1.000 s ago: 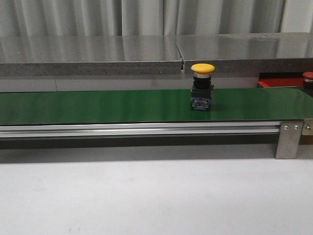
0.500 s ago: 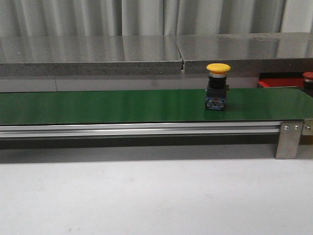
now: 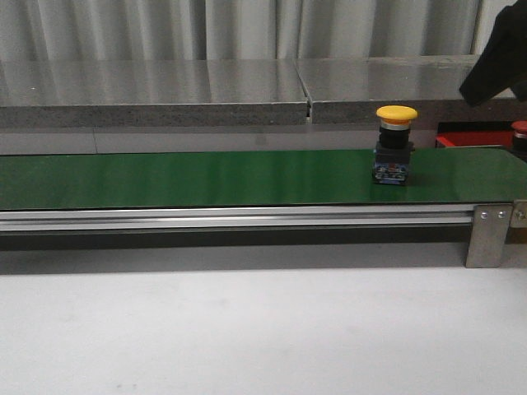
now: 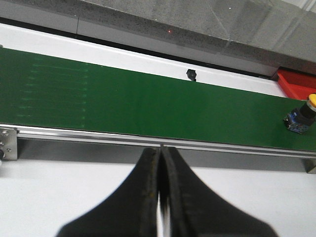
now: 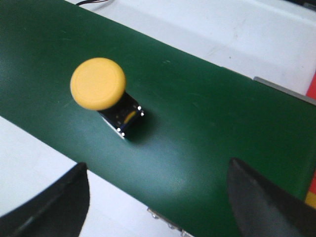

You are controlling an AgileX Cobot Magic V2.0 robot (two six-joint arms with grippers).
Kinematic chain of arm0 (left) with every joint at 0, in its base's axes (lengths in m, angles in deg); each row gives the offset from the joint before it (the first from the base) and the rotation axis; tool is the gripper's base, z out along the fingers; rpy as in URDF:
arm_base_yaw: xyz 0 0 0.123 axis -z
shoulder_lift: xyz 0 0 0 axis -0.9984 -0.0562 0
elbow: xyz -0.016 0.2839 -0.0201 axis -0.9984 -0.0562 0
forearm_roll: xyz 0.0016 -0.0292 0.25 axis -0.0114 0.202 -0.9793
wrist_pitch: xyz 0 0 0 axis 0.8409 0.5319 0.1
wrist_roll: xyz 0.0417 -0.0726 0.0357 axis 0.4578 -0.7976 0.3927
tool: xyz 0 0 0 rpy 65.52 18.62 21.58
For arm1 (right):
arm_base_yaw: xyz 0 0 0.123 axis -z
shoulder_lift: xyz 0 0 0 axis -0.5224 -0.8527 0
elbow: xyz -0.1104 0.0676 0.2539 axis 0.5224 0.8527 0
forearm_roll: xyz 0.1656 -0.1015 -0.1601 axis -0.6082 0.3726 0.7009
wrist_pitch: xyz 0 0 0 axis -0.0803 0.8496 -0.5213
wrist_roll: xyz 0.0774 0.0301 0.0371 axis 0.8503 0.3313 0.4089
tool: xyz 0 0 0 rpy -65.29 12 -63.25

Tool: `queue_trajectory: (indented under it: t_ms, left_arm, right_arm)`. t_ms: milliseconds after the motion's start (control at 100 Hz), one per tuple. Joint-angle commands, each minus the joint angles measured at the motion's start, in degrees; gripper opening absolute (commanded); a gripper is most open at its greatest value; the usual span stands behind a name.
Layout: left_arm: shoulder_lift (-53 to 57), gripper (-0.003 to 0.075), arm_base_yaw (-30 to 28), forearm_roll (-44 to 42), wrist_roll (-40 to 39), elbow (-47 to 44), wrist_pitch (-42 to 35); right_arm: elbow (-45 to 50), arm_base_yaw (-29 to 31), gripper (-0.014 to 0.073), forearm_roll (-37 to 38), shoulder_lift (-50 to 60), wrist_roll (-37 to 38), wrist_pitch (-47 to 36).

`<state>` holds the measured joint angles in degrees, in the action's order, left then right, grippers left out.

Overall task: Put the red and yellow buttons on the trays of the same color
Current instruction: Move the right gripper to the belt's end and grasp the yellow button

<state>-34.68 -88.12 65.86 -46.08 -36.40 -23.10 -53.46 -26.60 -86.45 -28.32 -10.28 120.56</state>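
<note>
I count one yellow button [image 3: 396, 154] upright on the green belt [image 3: 206, 177], toward its right end. One red button [image 3: 519, 128] shows at the far right edge, by the one red tray [image 3: 473, 138] behind the belt. My right gripper [image 5: 158, 197] hangs spread wide off to the right of the yellow button, holding nothing. My left gripper [image 4: 160, 197] is pressed closed, empty

The left tool [image 4: 160, 197] has its two dark fingers pressed together, only a thin seam between them. The right tool [image 5: 158, 197] has its fingers [image 5: 256, 197] spread wide apart, nothing between them. A dark part of the right arm [image 3: 498, 58] shows at the front view's upper right corner.
</note>
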Motion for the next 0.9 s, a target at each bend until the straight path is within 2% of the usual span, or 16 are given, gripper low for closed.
queue_trajectory:
  t_ms: [0,360,710,890]
  left_arm:
    - [-0.33,-0.0019,0.48,1.99,-0.23,1.52,-2.89]
    - [-0.33,-0.0019,0.48,1.99,-0.23,1.52,-2.89]
    - [-0.33,-0.0019,0.48,1.99,-0.23,1.52,-2.89]
    - [-0.33,-0.0019,0.48,1.99,-0.23,1.52,-2.89]
  right_arm:
    - [-1.52,-1.21,0.0575,-1.64,0.2,-1.4,-4.04]
    - [-1.72,-2.64,0.0575,-1.9,-5.77,-2.53,-5.84]
    - [-1.72,-3.73,0.0573,-5.95,-6.94,-7.79,-12.44]
    - [-1.72,-3.73,0.0569,-6.19,-6.94,-7.8,-15.37]
